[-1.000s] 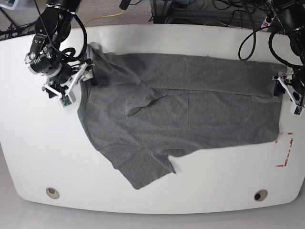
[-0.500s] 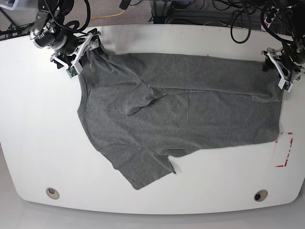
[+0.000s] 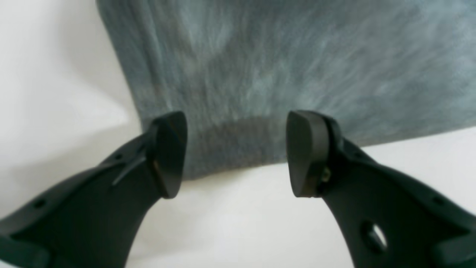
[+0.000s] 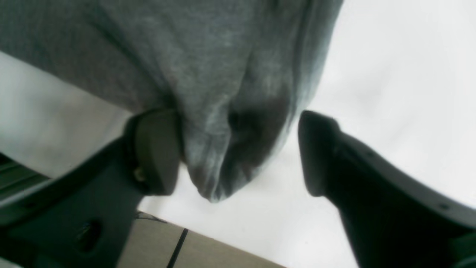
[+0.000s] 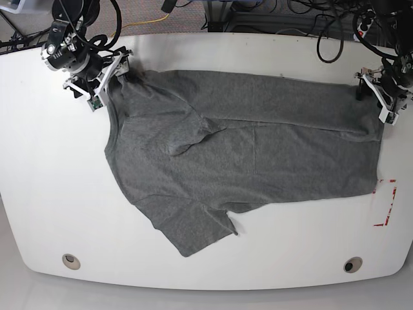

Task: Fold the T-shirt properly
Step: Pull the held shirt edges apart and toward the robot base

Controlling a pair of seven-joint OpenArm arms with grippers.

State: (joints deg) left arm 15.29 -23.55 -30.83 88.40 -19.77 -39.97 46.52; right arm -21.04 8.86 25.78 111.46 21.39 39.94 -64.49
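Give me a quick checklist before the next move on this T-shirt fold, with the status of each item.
1. Left end effector open at the hem corner: ok, jaws apart, cloth edge between them.
2. Right end effector around the bunched shoulder corner: ok, jaws open, one pad against the cloth.
3. Either grip closed on the T-shirt: not ok.
4. Shirt flat: not ok, one sleeve is folded onto the chest.
5. Shirt fully on the table: ok.

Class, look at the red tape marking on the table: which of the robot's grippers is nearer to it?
Left. The left gripper sits at the T-shirt's far corner, on the same side of the table as the red tape marking. The right gripper is at the opposite end.
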